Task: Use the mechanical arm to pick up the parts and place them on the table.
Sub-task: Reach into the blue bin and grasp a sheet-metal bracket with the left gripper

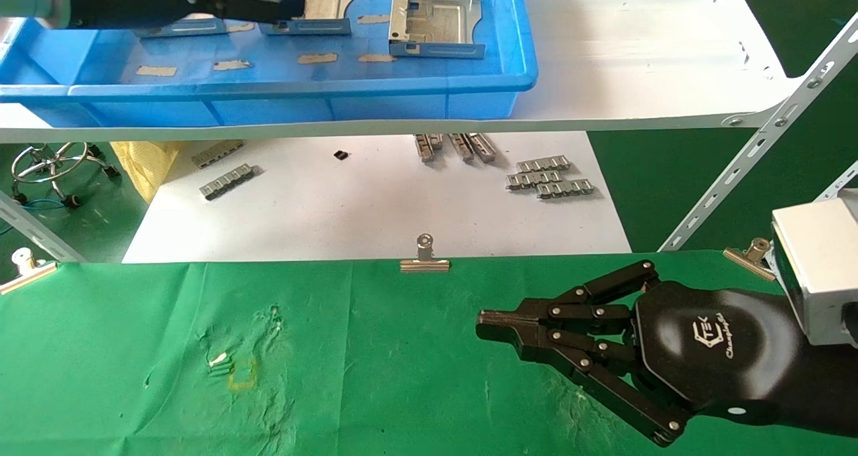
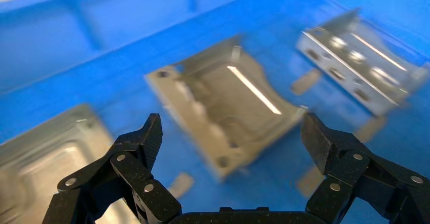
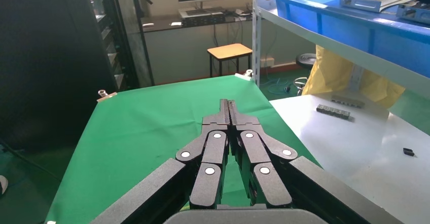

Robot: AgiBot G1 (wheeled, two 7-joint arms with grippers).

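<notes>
Several silver parts lie in the blue bin [image 1: 281, 87] on the upper shelf: one at the right [image 1: 437, 20], one in the middle [image 1: 325, 0], one at the left partly under the arm. My left gripper [image 1: 291, 7] reaches into the bin from the left. In the left wrist view it [image 2: 230, 133] stands open just above the middle part [image 2: 228, 100], apart from it, with nothing held; other parts [image 2: 360, 62] [image 2: 40, 158] lie to either side. My right gripper [image 1: 484, 325] hovers shut and empty over the green table [image 1: 167, 335]; the right wrist view shows its fingertips [image 3: 227, 107] pressed together.
The white shelf board [image 1: 637, 53] carries the bin. Below it a lower white board holds grey ribbed strips [image 1: 549, 174] [image 1: 226, 180]. Binder clips [image 1: 424, 258] [image 1: 751, 255] grip the table's far edge. Slanted metal shelf struts [image 1: 757, 154] stand at the right.
</notes>
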